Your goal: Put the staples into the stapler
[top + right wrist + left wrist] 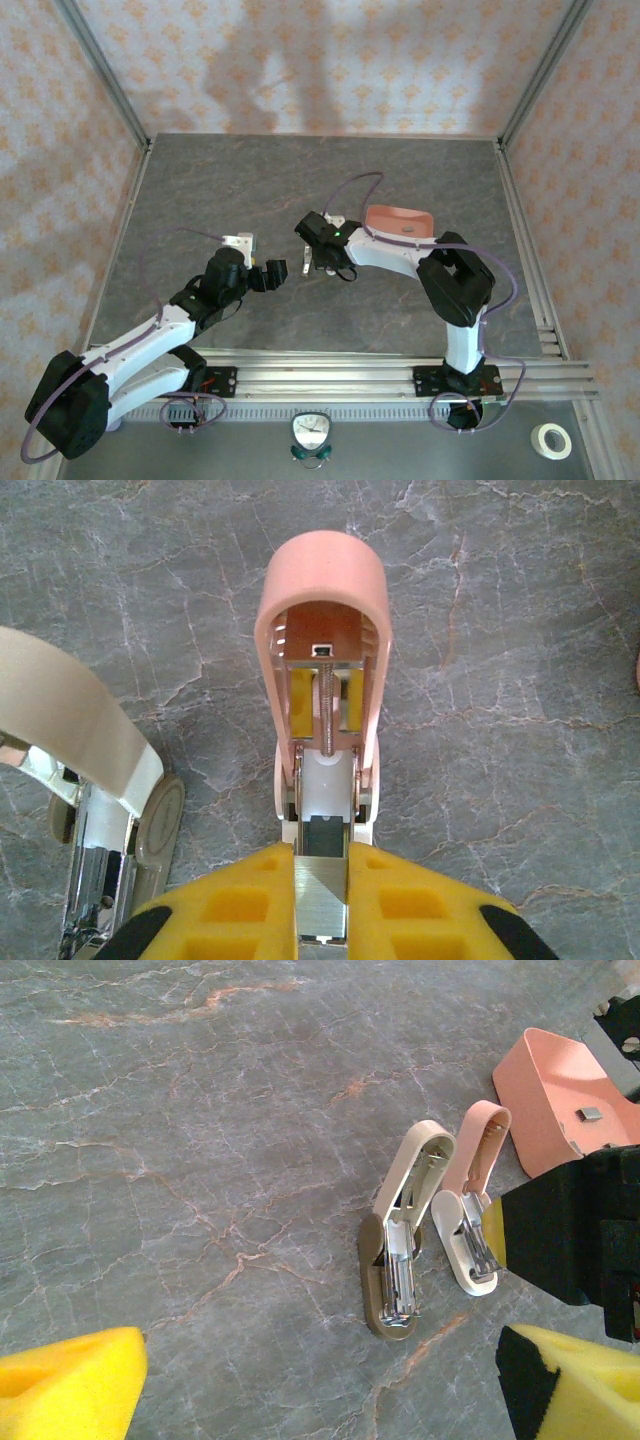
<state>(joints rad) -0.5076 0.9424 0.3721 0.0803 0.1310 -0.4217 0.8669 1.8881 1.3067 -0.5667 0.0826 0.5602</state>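
My right gripper [322, 858] is shut on a shiny strip of staples [322, 905], pinched between its yellow pads [230, 910]. The strip lies in line with the open channel of a pink and white stapler [322, 610], whose lid stands raised. The strip's far end points at the white pusher, with a dark gap of empty channel between them. A second stapler, beige and brown [398, 1245], lies open just left of the pink stapler [470, 1195]. My left gripper [320, 1390] is open near both staplers and holds nothing. In the overhead view the left gripper [281, 272] faces the right gripper [318, 262].
A salmon-pink tray [560, 1085] behind the staplers holds another small grey staple strip [590, 1114]. The tray [398, 221] sits right of the right gripper. A small clock [312, 432] and a roll of tape [551, 440] lie beyond the rails at the near edge.
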